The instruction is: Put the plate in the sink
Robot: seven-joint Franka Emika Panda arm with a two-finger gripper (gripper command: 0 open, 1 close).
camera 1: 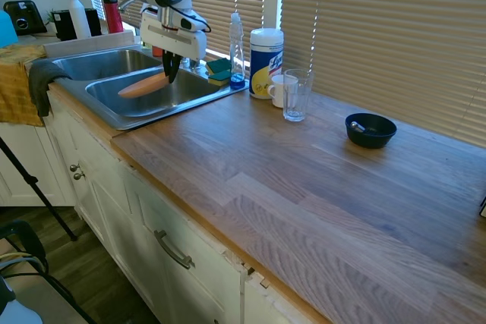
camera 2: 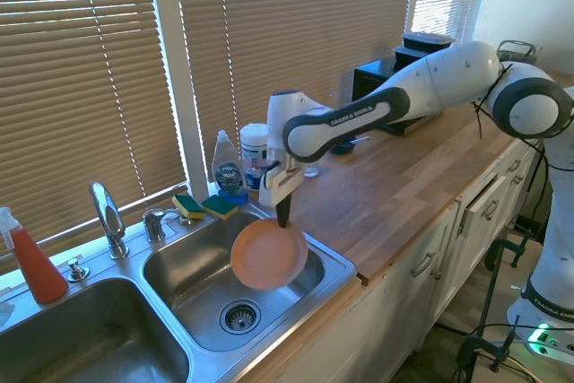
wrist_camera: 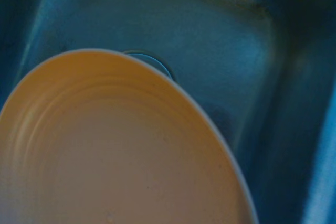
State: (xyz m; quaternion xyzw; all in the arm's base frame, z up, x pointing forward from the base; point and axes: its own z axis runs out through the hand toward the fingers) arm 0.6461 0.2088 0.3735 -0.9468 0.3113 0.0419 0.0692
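The peach-orange plate (camera 1: 141, 85) (camera 2: 266, 255) (wrist_camera: 110, 150) hangs tilted over the basin of the steel sink (camera 1: 114, 108) (camera 2: 336, 262) that lies nearer the counter. My gripper (camera 1: 170, 73) (camera 2: 282, 218) is shut on the plate's upper rim, pointing down from above. In the wrist view the plate fills the lower left, with the basin floor and part of the drain (wrist_camera: 157, 62) beyond it. The plate's lower edge hangs above the basin.
Behind the sink stand a chrome faucet (camera 2: 108, 217), sponges (camera 2: 204, 206), a dish soap bottle (camera 2: 230, 168), a wipes canister (camera 1: 266, 52) and an orange spray bottle (camera 2: 31, 262). A mug, a glass (camera 1: 295, 95) and a dark blue bowl (camera 1: 370, 130) stand on the wooden counter (camera 1: 304, 187).
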